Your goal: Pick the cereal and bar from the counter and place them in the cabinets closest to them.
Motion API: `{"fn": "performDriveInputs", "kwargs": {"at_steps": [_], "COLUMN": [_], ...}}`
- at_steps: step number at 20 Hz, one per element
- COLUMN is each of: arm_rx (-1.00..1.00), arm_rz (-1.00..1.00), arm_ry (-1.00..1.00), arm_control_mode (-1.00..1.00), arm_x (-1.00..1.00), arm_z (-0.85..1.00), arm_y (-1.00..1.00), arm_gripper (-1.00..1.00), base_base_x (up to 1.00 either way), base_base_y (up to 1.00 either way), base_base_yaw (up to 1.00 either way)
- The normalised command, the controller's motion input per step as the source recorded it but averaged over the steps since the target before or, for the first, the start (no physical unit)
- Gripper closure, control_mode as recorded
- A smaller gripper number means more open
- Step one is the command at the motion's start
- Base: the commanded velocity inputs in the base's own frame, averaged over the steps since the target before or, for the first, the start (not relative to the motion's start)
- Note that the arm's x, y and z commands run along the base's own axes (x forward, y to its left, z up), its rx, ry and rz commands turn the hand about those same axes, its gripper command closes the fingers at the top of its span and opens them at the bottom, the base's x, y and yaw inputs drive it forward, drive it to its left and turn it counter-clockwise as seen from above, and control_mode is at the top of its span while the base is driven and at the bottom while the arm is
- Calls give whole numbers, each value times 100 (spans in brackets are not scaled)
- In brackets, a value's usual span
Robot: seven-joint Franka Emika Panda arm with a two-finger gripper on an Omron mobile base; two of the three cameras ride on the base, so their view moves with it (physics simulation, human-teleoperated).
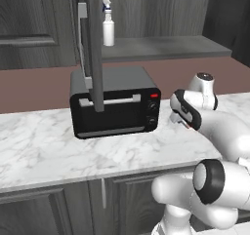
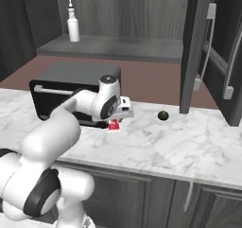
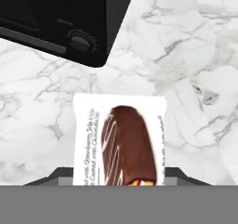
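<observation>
A black toaster oven (image 1: 114, 102) sits on the white marble bench (image 1: 58, 148), its door handle and two knobs facing forward. A dark open cabinet door (image 1: 93, 44) hangs in front of it. Behind, a white spray bottle (image 1: 108, 24) stands on the grey shelf board (image 1: 166, 48). The robot's white arm reaches toward the oven's right side, its end effector (image 1: 177, 119) low over the bench.

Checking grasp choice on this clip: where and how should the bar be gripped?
Grip the bar across its narrow width, at the long side edges, coming straight down from above. It is held by those edges above the counter beside the toaster oven. The hand already grips it.
</observation>
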Motion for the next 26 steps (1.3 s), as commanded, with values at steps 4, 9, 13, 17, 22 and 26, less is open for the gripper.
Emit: {"fn": "performDriveInputs", "kwargs": {"at_steps": [4,9,13,17,22,26], "arm_rx": [3,1,1,5,11,9], "arm_rz": [-7,-9,-9,-2,0,-2], "arm_ry": [-15,-14,-16,-27,-35,-26], "arm_control_mode": [-100,-100,-100,-100,-100,-100], "arm_x": [-3,0,0,-22,-29,5], "arm_z": [74,81,81,46,20,57], "arm_y": [0,0,-1,-20,-17,0], "arm_gripper": [100,100,100,100,100,100], "base_base_x": [0,0,0,0,0,0], "base_base_y": [0,0,0,0,0,0], "base_base_yaw": [0,0,0,0,0,0]}}
